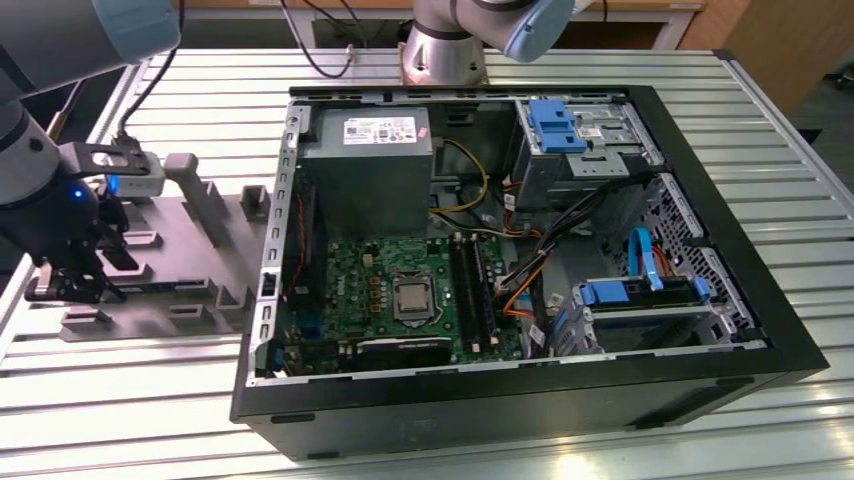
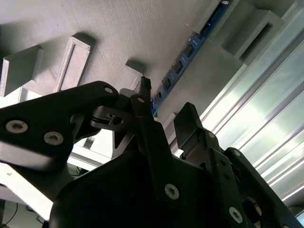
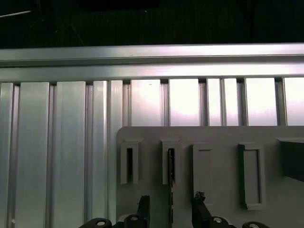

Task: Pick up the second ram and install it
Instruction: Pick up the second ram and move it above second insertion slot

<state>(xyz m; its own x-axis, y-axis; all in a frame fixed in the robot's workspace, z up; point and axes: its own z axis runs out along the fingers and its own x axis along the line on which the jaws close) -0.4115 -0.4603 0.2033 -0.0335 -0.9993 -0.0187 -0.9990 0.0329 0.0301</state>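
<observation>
The step in hand is judged to be the pick-up. The work is centred on the grey moulded holder plate [image 1: 200,255], which is laid on the table at the exterior view's left, beside the case. Over its near left end the grey-and-blue robot arm [image 1: 40,190] is positioned, with the black two-fingered gripper [image 1: 64,288] low above the plate. In the first wrist view the gripper [image 3: 171,211] is seen partly open with nothing held. The second ram [image 3: 171,164], a thin blue-green circuit-board stick, is stood on edge in a slot of the plate between the fingers [image 3: 199,213], and no pad is seen touching it. To be done well, the grasp should be centred across the board's thickness, squared to its flat faces and closed gently. The stick should then be drawn straight out, so that it is not levered against the holder's ribs. The table [image 1: 561,75] is built of ribbed aluminium slats, and glare is thrown off them. Close beside the plate, to the exterior view's right, an open black tower computer case [image 1: 534,400] is laid on its side. Inside it a green motherboard [image 1: 360,270] is exposed, with long black slots [image 1: 470,285] towards its right. Whether a stick is seated there cannot be told.
</observation>
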